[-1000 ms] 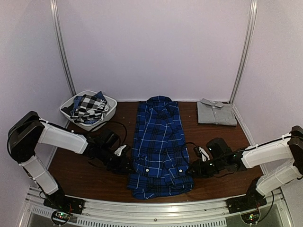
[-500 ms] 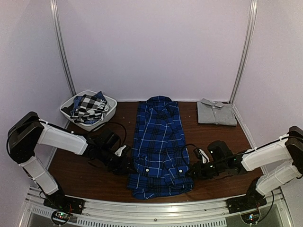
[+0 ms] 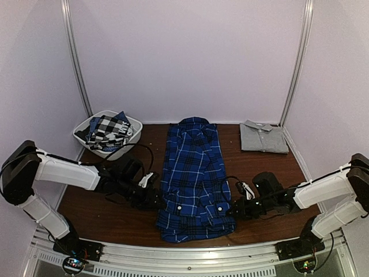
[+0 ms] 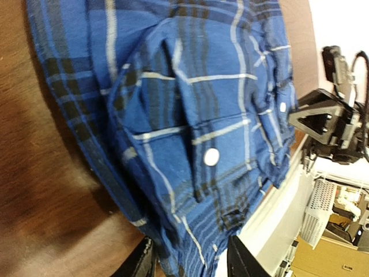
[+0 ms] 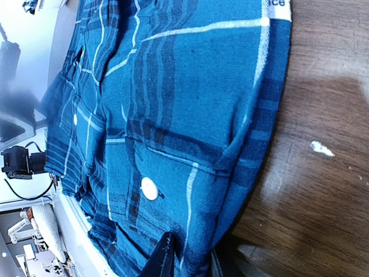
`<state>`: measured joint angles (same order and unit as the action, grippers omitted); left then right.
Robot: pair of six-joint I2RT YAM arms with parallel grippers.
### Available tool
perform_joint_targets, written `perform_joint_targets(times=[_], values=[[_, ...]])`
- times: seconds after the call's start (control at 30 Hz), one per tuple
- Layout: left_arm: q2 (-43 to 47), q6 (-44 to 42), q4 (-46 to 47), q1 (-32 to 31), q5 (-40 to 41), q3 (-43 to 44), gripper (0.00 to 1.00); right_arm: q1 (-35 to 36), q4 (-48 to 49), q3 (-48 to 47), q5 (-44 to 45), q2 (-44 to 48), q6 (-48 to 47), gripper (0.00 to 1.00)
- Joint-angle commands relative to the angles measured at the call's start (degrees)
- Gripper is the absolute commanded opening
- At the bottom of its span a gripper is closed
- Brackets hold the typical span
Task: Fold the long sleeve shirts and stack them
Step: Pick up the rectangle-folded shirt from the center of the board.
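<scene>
At lower left, my left claw straddles the blue plaid shirt at its near hem. At lower right, my right claw sits narrow on the opposite edge. I cannot tell whether either truly bites. A shallow pinch might lift only the top layer and drag the fold crooked. The shirt lies mid-frame: limp woven cloth with white buttons. The grey shirt, upper right, is a flat folded square.

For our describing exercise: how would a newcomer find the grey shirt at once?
On the brown table, look to the far right corner. The grey shirt lies folded there. Unlike the blue plaid shirt and the checked shirt in the basket, it is plain.
</scene>
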<state>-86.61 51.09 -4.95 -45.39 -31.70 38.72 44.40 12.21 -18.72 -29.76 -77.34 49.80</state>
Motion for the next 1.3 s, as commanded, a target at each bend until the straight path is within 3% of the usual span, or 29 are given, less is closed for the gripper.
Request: perform_joint_targets(times=[0.0,0.5,0.67,0.73,0.83,0.97,1.27], values=[[-3.57,-0.19,0.52,-0.23,3.37,-0.29,0.43,0.68,-0.37,-0.26,0.09,-0.77,0.41,0.21],[-7.42,0.54,1.25,-0.60,0.94,2.19,0.24,2.09,1.86,-0.06,-0.50,-1.01,1.93,0.17],[-7.41,-1.88,-1.75,-1.54,-0.45,2.71,0.31,2.09,3.08,-0.56,-1.64,-0.62,2.70,0.12],[-7.32,-1.84,-1.76,-1.53,-0.38,2.44,0.30,2.09,3.29,-0.97,-1.77,-0.83,2.84,0.11],[-7.31,-1.45,-1.61,-1.55,-0.37,2.66,0.24,2.09,3.50,-1.70,-2.17,-1.06,3.02,0.09],[-7.28,-1.04,-0.47,-1.43,-1.10,3.45,0.01,2.04,2.82,-2.97,-2.40,-0.88,2.91,0.07],[-4.63,0.49,1.22,0.58,-5.21,5.31,0.00,0.42,1.15,-6.97,-5.56,0.46,3.25,0.02]])
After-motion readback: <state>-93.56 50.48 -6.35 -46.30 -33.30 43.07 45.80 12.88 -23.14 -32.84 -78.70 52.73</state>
